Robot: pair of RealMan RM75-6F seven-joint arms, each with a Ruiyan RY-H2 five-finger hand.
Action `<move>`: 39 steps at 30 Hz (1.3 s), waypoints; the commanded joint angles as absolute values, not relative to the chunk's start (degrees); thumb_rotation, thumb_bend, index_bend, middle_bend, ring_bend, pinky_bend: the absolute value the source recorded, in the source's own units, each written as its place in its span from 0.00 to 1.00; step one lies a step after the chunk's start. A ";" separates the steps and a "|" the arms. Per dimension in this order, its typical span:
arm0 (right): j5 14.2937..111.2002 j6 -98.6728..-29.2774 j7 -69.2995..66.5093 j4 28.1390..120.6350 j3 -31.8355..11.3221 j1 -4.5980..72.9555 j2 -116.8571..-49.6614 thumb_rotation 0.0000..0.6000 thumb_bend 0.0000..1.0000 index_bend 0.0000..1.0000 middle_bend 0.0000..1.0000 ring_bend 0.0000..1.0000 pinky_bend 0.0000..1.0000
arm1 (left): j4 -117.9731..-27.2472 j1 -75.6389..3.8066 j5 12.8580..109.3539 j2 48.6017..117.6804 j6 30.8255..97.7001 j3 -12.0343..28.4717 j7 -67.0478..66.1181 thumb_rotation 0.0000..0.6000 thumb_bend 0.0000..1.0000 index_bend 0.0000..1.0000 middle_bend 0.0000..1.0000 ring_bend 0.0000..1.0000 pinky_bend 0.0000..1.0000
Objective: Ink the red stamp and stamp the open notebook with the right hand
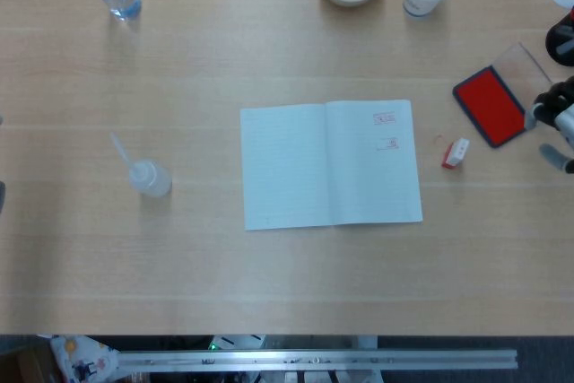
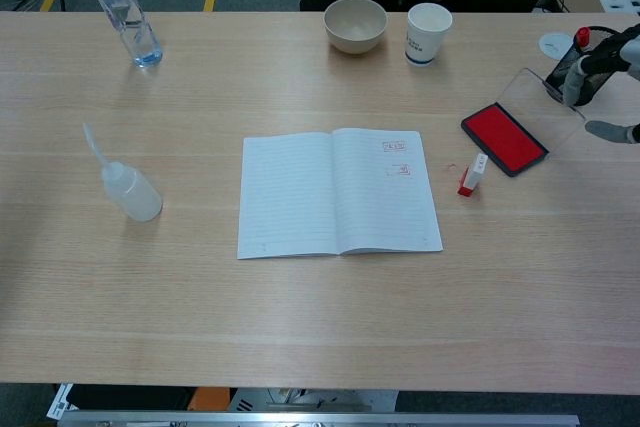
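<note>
Right hand [image 1: 558, 123] at desk's [image 1: 269, 42] 3 o'clock edge beside ink pad [image 1: 489, 105], fingers spread, holding nothing, red stamp [image 1: 456, 153] lying apart, open notebook [image 1: 330, 164] centre.

1. I see the red stamp [image 1: 456, 152] lying tipped on its side on the table, a small red-and-white block, between the notebook and the ink pad, just beside the pad's near corner, nearer the table's right edge.
2. The ink pad [image 1: 490, 105] lies open and turned at an angle, a bright red rectangle in a dark frame, its clear lid [image 2: 545, 99] folded back behind it, close to the right edge.
3. The open notebook [image 1: 330, 164] lies flat mid-table, lined white pages facing up. Two small red stamp marks [image 1: 384, 118] sit one above the other near the top of its right page.
</note>
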State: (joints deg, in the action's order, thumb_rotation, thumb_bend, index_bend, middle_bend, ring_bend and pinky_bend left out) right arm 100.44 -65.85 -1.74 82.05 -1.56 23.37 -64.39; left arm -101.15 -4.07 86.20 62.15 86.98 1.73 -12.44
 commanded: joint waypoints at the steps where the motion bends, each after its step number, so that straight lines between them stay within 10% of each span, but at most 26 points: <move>1: 102.17 -63.97 -0.79 79.08 -0.50 25.25 -67.04 1.00 0.25 0.48 0.45 0.31 0.27 | -101.24 -4.04 86.10 62.07 86.89 1.69 -12.55 1.00 0.34 0.17 0.17 0.10 0.09; 14: 104.06 -62.10 3.56 69.07 1.47 28.84 -76.07 1.00 0.24 0.48 0.35 0.16 0.05 | -100.43 -4.12 85.10 62.19 86.03 1.77 -12.62 1.00 0.34 0.18 0.17 0.10 0.09; 39: 103.35 -63.77 1.92 55.84 4.18 32.01 -87.22 1.00 0.23 0.33 0.27 0.12 0.03 | -100.20 -4.33 85.21 62.39 85.84 1.87 -12.89 1.00 0.34 0.18 0.16 0.10 0.09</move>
